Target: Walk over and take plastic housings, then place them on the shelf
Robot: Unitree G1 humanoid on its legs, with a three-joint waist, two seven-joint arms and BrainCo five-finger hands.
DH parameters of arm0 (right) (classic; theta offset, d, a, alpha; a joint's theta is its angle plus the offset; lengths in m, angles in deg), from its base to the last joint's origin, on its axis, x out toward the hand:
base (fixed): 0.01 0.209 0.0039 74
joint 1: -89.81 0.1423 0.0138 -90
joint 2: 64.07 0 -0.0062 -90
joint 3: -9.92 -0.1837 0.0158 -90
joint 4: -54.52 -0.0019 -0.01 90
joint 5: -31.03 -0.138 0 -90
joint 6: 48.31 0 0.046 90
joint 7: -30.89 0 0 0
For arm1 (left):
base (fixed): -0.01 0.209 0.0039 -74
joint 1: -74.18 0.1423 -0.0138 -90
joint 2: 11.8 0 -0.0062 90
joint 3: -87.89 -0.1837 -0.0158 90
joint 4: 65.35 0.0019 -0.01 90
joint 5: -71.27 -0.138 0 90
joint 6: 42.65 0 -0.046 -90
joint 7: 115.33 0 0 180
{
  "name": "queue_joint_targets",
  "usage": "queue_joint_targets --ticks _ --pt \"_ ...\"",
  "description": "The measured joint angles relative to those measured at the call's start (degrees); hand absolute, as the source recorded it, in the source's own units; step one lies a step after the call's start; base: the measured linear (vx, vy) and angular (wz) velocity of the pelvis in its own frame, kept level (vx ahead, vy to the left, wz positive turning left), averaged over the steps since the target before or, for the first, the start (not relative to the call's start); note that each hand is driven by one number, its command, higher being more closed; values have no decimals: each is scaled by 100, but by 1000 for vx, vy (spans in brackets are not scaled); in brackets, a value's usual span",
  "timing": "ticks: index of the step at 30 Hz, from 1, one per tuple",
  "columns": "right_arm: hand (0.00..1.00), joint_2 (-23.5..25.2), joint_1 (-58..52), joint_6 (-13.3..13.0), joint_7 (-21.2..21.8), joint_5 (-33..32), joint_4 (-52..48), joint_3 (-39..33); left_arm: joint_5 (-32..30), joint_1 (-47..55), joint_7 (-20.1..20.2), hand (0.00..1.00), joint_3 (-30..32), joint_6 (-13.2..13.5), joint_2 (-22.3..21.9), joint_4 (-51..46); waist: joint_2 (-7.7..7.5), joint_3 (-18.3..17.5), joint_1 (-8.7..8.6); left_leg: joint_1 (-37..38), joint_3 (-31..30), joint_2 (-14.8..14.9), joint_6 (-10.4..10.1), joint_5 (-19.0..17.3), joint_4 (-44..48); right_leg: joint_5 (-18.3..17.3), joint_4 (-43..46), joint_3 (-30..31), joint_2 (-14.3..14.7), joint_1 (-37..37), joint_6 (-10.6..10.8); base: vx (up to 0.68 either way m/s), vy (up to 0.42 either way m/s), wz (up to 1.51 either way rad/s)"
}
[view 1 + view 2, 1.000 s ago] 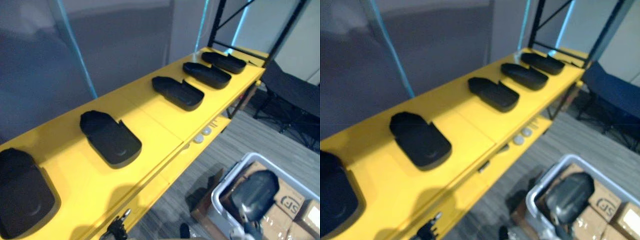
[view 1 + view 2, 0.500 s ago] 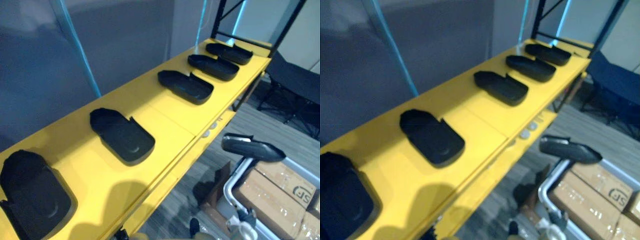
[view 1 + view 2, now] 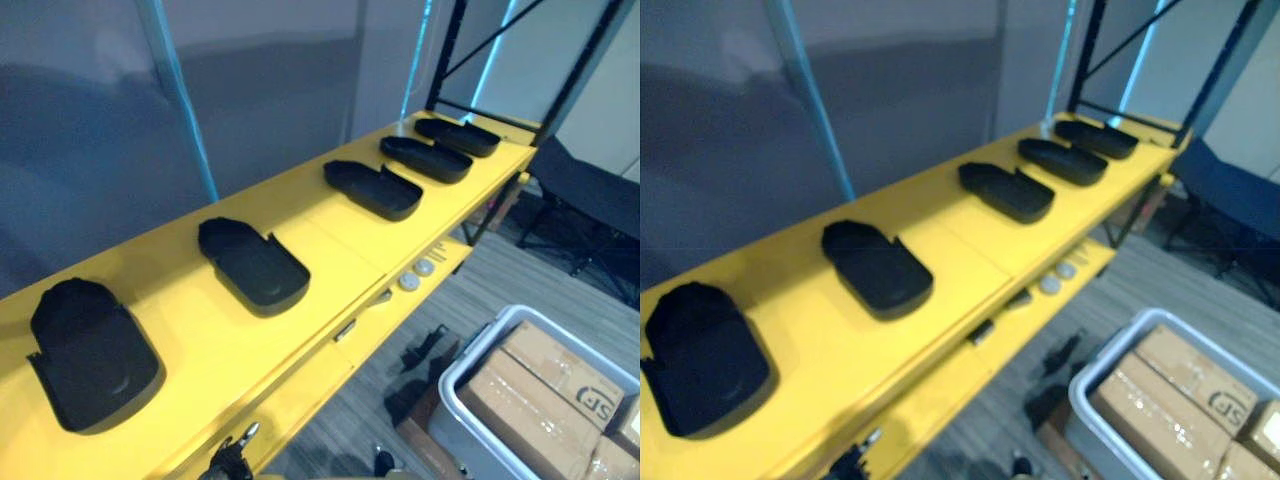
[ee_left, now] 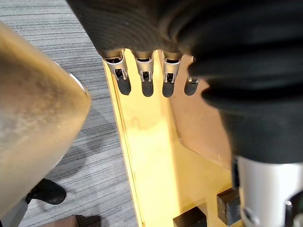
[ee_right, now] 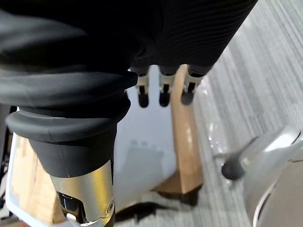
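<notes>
Several black plastic housings lie in a row on the yellow shelf (image 3: 330, 250): the nearest (image 3: 95, 355), a second (image 3: 252, 265), a third (image 3: 372, 188), and two more (image 3: 425, 158) towards the far end. My left hand (image 4: 143, 71) hangs beside the shelf's lower yellow rail (image 4: 151, 156), fingers straight, holding nothing. My right hand (image 5: 161, 90) hangs over a white bin (image 5: 137, 156) and a wooden pallet (image 5: 184, 142), its fingers relaxed and empty.
A white bin (image 3: 475, 340) packed with cardboard boxes (image 3: 540, 390) stands on the grey floor at lower right. A black shelf post (image 3: 445, 55) rises at the far end, with a dark folding chair (image 3: 585, 190) beyond it.
The camera has shifted, bringing the nearest housing fully into view. The dark shape on my right arm that rose above the bin has dropped out of the eye views.
</notes>
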Motion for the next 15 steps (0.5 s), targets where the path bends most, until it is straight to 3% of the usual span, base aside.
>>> queue_joint_targets --ticks 5,15 --pt "0 -25 32 -58 -15 0 -14 80 -27 9 17 0 -1 -66 -21 45 63 -43 6 47 -7 -6 -35 32 -59 -48 94 -42 -28 4 31 89 30 5" --pt "0 -30 205 -264 -147 0 -61 76 -87 9 36 0 -62 -83 16 28 8 -52 4 202 23 -61 -40 59 -161 -158 117 -136 -77 158 73 40 11 5"
